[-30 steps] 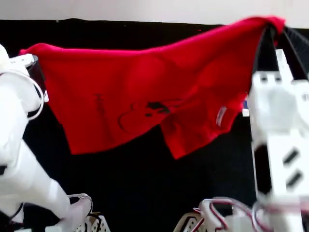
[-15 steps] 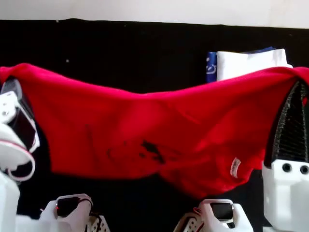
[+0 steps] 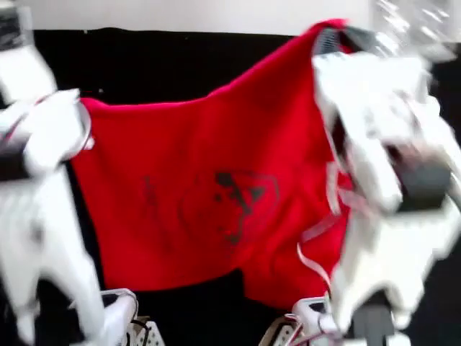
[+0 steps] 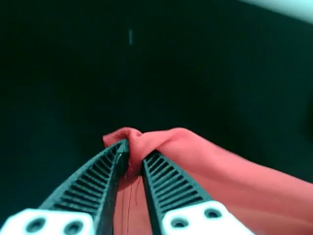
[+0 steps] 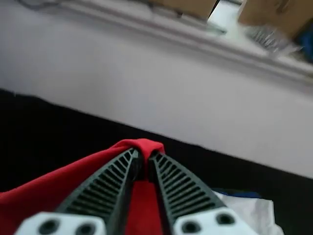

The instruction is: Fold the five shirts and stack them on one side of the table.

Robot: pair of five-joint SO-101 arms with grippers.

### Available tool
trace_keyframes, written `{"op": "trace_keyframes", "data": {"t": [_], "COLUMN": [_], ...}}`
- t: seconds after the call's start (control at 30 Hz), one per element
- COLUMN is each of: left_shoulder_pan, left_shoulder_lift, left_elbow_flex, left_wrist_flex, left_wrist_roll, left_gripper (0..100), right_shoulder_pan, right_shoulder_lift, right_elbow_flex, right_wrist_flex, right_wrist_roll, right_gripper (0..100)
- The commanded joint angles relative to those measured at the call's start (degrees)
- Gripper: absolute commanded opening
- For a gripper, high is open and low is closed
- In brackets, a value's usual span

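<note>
Left claw [image 4: 133, 148] clamped on red shirt [image 3: 216, 194] | right claw [image 5: 144, 155] clamped likewise | white cloth [image 5: 247, 209] beyond

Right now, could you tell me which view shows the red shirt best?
The high view: the red shirt hangs spread wide, its dark print facing the camera. The left wrist view has a bunched corner pinched in the left tool; the right wrist view, another in the right tool.

Bright, even, diffuse light throughout.
</note>
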Motion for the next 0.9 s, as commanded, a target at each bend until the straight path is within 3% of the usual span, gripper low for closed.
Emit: {"op": "trace_keyframes", "data": {"t": [0.0,0.13,0.43,0.7,0.87], "left_shoulder_pan": [-1.5,-3.3,-4.9,-4.5,-4.4], "left_shoulder_lift": [7.8,18.7,44.9,62.2,65.1], "left_elbow_flex": [0.1,-13.9,-47.6,-55.9,-60.2], "left_wrist_flex": [-7.8,-7.4,2.6,9.8,15.6], "left_wrist_roll": [0.0,0.0,-3.9,-4.0,-4.0], "left_gripper": [1,1,1,1,1], "right_shoulder_pan": [-1.5,-1.2,-2.5,-4.4,-4.3], "right_shoulder_lift": [7.5,16.5,31.8,42.1,43.4], "right_elbow_flex": [2.9,-2.2,-18.4,-18.2,-18.4], "right_wrist_flex": [-5.9,-10.6,-9.6,0.5,7.3], "right_wrist_roll": [0.4,0.4,0.2,0.1,0.1], "right_gripper": [0.5,0.5,0.5,0.5,0.5]}}
